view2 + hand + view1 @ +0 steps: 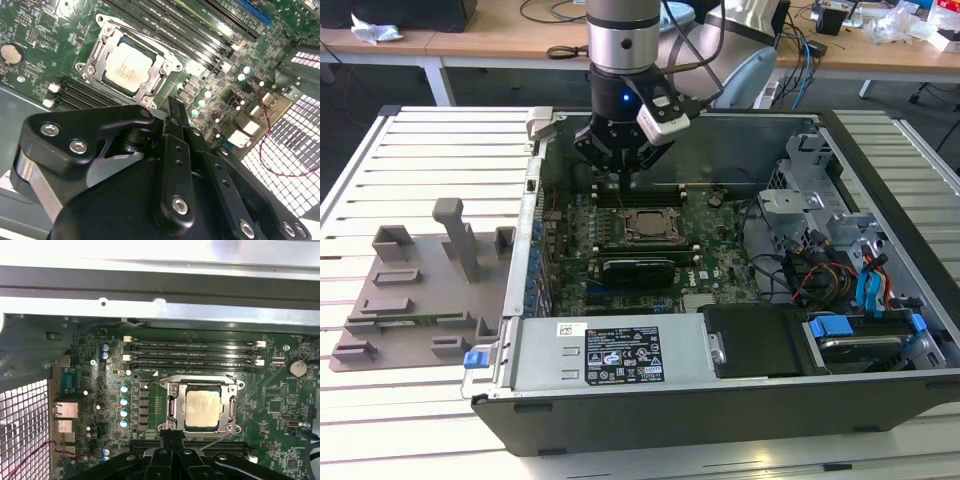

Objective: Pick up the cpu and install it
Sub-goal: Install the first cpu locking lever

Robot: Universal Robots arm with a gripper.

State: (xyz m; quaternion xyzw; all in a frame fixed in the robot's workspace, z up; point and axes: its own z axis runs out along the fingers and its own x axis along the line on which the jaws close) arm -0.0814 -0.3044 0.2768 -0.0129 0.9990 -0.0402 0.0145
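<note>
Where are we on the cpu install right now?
The cpu already sits inside the socket frame on the motherboard, as both wrist views show. The gripper hangs just beside the socket with nothing seen in it. Whether the chip is fully seated or the frame latched, I cannot tell.

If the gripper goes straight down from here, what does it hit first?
Probably the motherboard beside the socket frame, not the cpu seated in it. The gripper hangs off to one side; depth is unclear.
</note>
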